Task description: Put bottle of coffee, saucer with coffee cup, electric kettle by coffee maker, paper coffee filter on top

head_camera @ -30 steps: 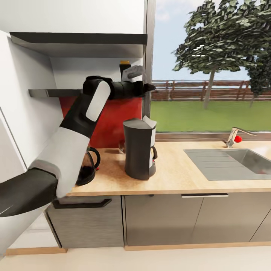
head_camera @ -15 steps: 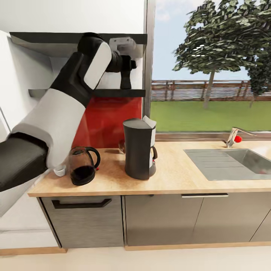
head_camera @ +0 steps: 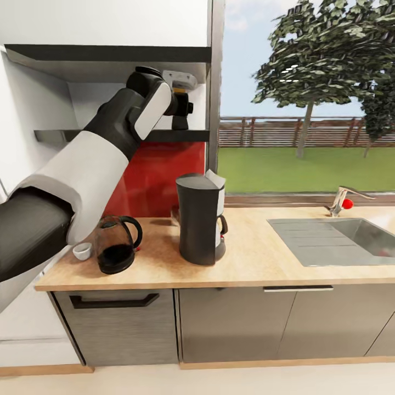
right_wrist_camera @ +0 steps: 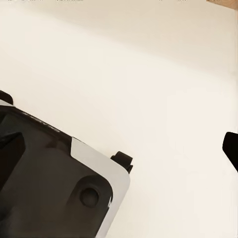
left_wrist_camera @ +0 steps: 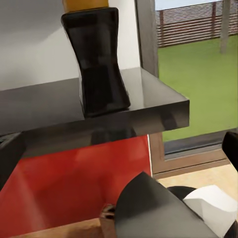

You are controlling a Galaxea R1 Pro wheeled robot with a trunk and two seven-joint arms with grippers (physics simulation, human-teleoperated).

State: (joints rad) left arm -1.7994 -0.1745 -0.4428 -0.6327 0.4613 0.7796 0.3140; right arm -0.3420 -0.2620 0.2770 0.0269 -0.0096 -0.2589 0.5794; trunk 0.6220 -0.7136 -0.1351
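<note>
Bottle of coffee [left_wrist_camera: 99, 64]: upright, long axis vertical, at the kitchen shelf's [left_wrist_camera: 148, 106] window-end edge.
Left gripper [head_camera: 180, 104]: level with it, nearer arm; fingers' opening cannot be told, nothing held.

We count one coffee maker [head_camera: 200, 219], one electric kettle [head_camera: 115, 244], one cup [head_camera: 82, 251], one coffee bottle [left_wrist_camera: 96, 64], one faucet [head_camera: 343, 200].

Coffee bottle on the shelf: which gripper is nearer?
Left. The left gripper is raised to shelf height just in front of the coffee bottle. The right gripper hangs over pale floor, away from it.
</note>
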